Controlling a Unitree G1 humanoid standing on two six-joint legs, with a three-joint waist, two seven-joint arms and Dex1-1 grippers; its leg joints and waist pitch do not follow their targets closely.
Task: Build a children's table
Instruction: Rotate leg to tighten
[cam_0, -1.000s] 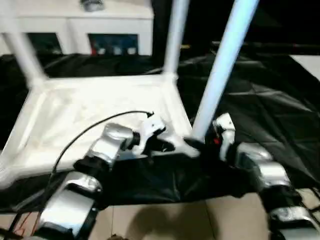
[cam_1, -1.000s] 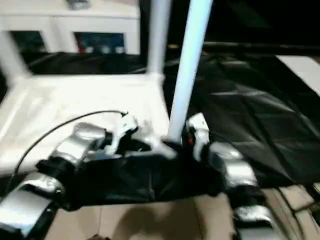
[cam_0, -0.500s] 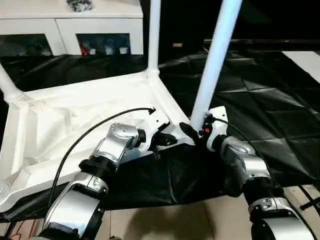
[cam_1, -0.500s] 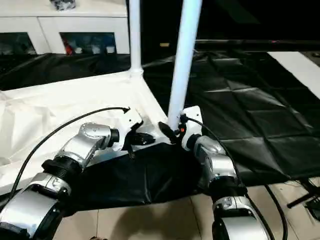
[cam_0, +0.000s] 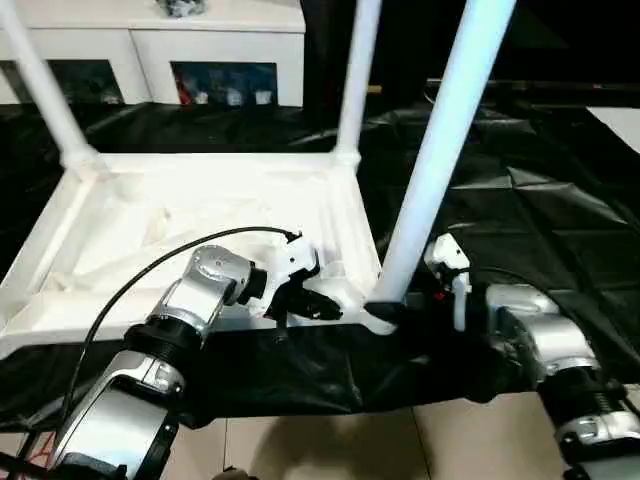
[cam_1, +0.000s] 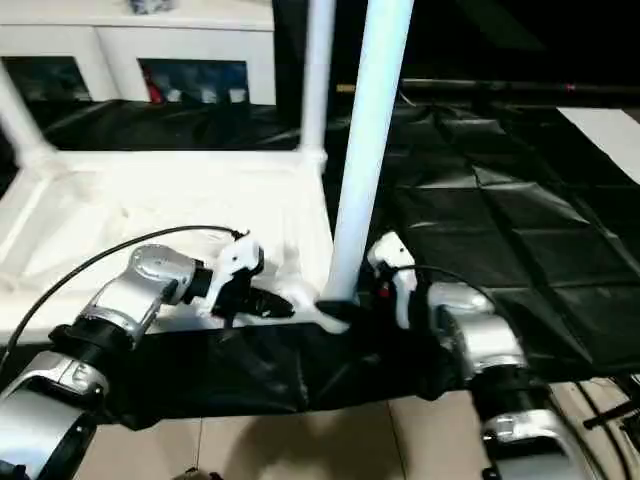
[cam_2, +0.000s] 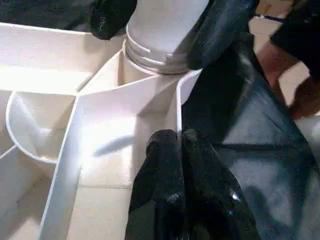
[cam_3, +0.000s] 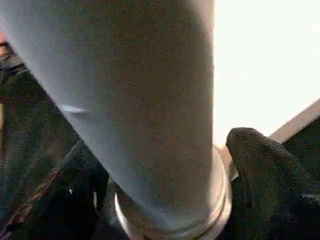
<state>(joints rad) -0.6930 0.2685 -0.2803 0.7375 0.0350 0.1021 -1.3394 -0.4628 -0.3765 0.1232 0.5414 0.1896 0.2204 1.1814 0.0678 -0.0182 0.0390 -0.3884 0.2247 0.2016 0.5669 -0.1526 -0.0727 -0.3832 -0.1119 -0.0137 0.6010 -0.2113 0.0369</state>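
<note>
My left jaws (cam_2: 180, 145), pressed shut, pinch the rim of the upturned white ribbed plastic tabletop (cam_0: 200, 215), which lies on black sheeting (cam_0: 540, 200). My right jaws (cam_2: 160, 20) straddle the foot of the near white tapered tube leg (cam_0: 440, 150), standing in its corner socket (cam_2: 155, 55); whether they grip or merely flank it, I cannot tell. Three legs stand upright. If the thread is only partly seated, the leg could lean and jam crooked.

Left tool (cam_2: 177, 145) pinched closed; right tool (cam_3: 160, 175) fingers spread apart.
</note>
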